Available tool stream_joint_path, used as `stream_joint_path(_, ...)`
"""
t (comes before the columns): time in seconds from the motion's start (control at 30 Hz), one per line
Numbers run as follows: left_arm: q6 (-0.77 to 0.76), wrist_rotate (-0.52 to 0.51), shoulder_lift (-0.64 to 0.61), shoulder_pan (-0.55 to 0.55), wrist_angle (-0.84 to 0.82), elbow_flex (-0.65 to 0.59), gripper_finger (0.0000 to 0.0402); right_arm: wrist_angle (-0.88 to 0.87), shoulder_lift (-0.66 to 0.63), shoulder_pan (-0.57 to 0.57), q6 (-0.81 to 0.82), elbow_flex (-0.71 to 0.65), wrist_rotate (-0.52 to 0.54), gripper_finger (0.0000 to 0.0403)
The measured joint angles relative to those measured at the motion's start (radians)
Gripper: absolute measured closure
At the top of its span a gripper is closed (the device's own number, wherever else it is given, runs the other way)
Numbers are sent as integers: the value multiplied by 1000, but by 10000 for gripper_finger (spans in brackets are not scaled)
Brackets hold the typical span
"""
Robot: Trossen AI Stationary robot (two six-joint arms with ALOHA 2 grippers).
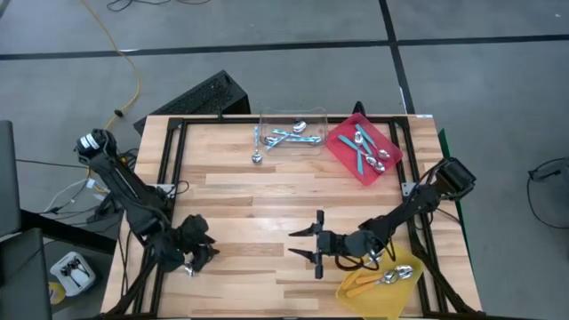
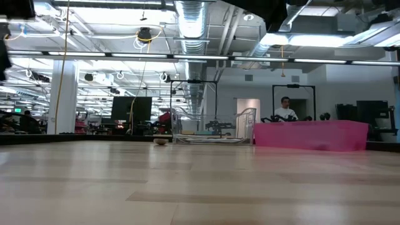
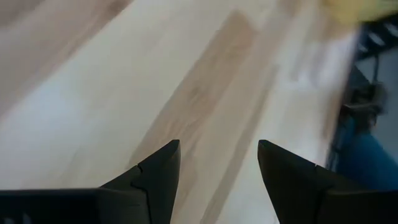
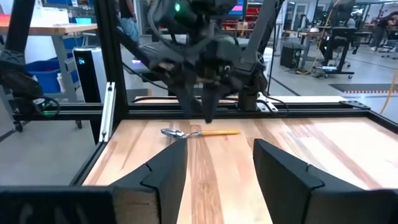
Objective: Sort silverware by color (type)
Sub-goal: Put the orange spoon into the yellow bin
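Spoons with metal bowls lie sorted in trays. Light-blue ones lie in the clear tray (image 1: 292, 133), teal ones in the red tray (image 1: 363, 147), orange ones in the yellow tray (image 1: 382, 280). One spoon (image 1: 257, 151) lies at the clear tray's left end. An orange-handled spoon (image 4: 199, 132) lies flat on the table at the near left. My left gripper (image 1: 206, 252) stands open just above it, and its own wrist view (image 3: 217, 155) shows mostly bare wood. My right gripper (image 1: 298, 244) is open, level, near the table's near middle, pointing left (image 4: 217, 155).
The clear tray (image 2: 212, 134) and red tray (image 2: 309, 134) stand at the far edge, the yellow tray at the near right corner. A black frame (image 1: 169, 169) borders the table. Bare wood lies across the middle. A person (image 2: 286, 109) stands far behind the table.
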Motion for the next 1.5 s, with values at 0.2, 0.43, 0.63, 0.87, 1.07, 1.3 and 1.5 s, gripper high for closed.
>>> stream_joint_path(0.2,-253,111,0,-20,-105,-35,225,-32,0,-4,2,0,-3,196)
stream_joint_path(0.43,-327,209,0,-19,-126,-35,245,-48,0,-7,2,0,-2,196)
stream_joint_path(0.63,-486,264,0,-19,-218,-35,259,-61,0,-17,2,0,-2,196)
stream_joint_path(0.87,-601,325,0,-19,-371,-35,276,-86,0,-27,39,0,-2,196)
stream_joint_path(1.07,-640,297,5,-19,-421,-35,280,-113,-1,-32,59,0,-2,196)
stream_joint_path(1.3,-651,350,165,-16,-371,-35,281,-114,-1,-32,63,0,-2,196)
stream_joint_path(1.5,-626,363,312,-14,-305,-22,281,-113,-1,-33,63,0,-2,196)
